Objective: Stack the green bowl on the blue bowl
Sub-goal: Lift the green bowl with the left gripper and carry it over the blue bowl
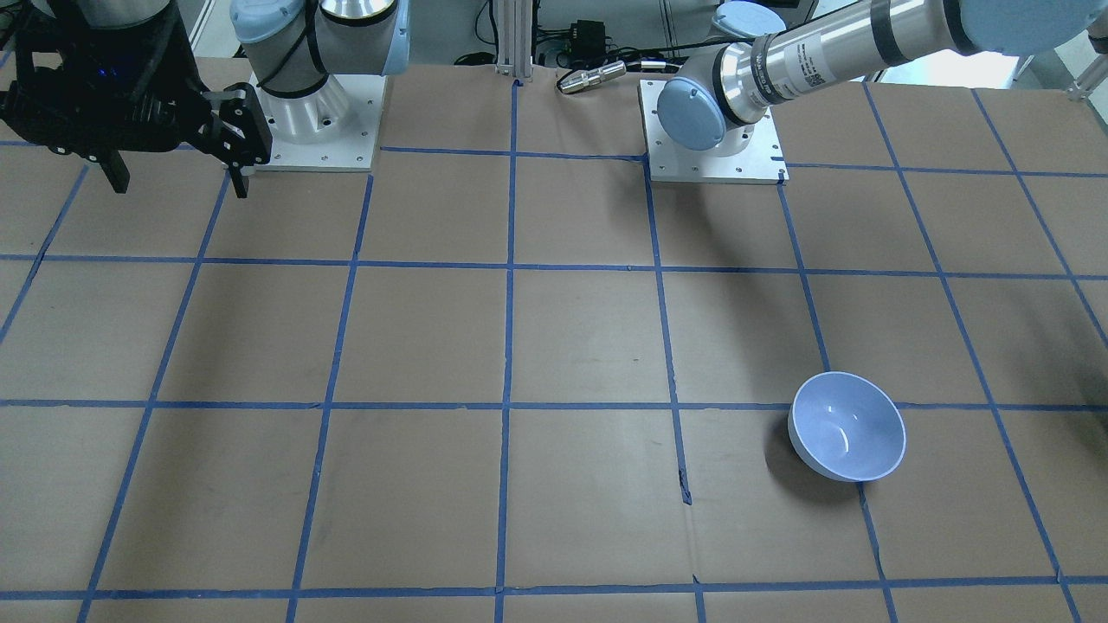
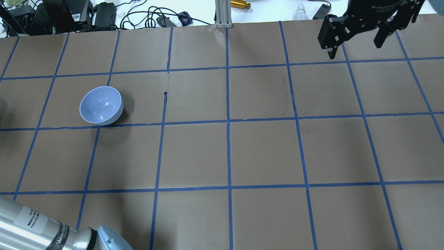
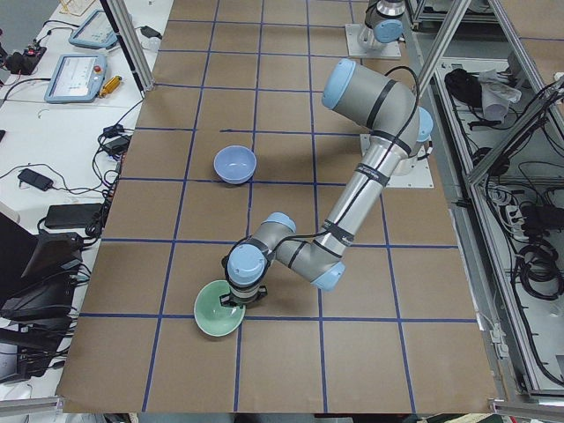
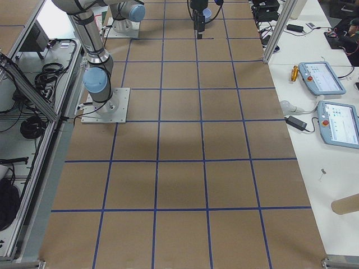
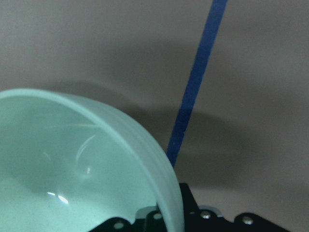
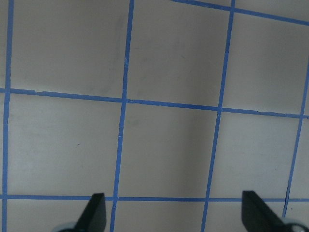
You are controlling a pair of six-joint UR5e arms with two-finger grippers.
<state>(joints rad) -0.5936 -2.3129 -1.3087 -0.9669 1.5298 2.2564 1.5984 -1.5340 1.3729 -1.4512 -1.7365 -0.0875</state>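
The green bowl (image 3: 214,313) is at the table's near-left end in the exterior left view and fills the lower left of the left wrist view (image 5: 72,169). My left gripper (image 3: 236,300) stands over the bowl's edge and is shut on its rim, with the bowl wall running into the jaws. The blue bowl (image 2: 101,105) stands upright and alone on the brown paper, also in the front-facing view (image 1: 847,426) and the exterior left view (image 3: 234,164). It is about two grid squares from the green bowl. My right gripper (image 2: 355,47) is open and empty, high over the far right.
The table is brown paper with a blue tape grid (image 2: 228,121). The two arm bases (image 1: 316,112) stand on white plates at the robot's side. Cables, teach pendants and a gold cylinder (image 2: 240,4) lie beyond the far edge.
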